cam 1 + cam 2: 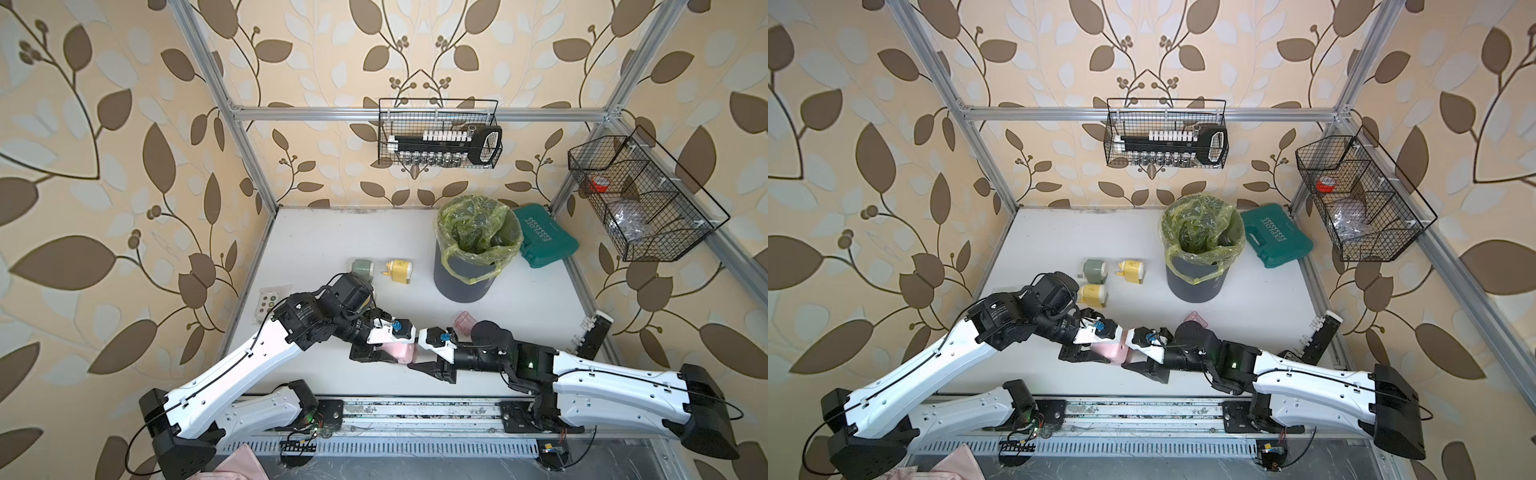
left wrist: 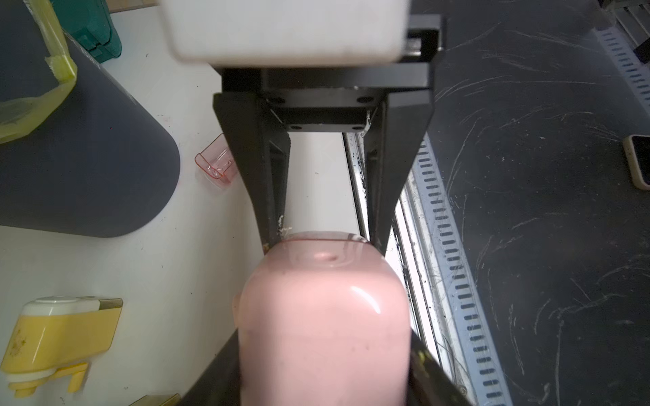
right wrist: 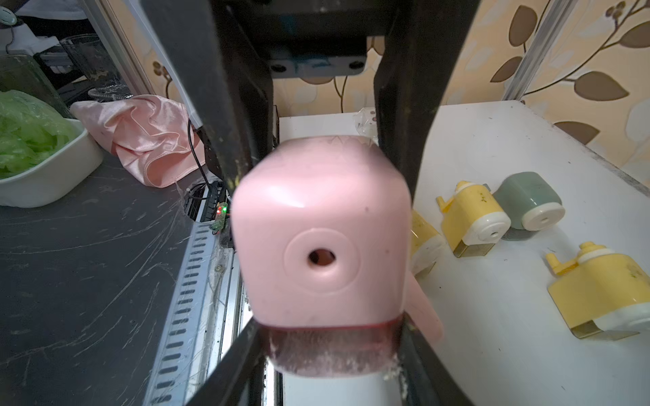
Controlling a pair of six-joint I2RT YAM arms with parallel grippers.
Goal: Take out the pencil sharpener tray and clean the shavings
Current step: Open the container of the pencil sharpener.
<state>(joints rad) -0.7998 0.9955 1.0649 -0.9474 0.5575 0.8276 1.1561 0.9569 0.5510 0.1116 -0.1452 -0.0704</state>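
We've got the pink sharpener (image 3: 320, 228) at the table's (image 1: 332, 245) front edge, between both hands, the left hand (image 2: 323, 337) clamped on its body. The right hand (image 3: 332, 330) is clamped on the reddish tray (image 3: 330, 358), tight against its sides. The tray sits in the sharpener's slot, and we see dark shavings (image 3: 316, 346) with pale flecks through its wall.

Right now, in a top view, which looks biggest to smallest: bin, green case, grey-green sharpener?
Largest to smallest: bin, green case, grey-green sharpener. The bin's rim sits nearer the camera, so its lead is inflated.
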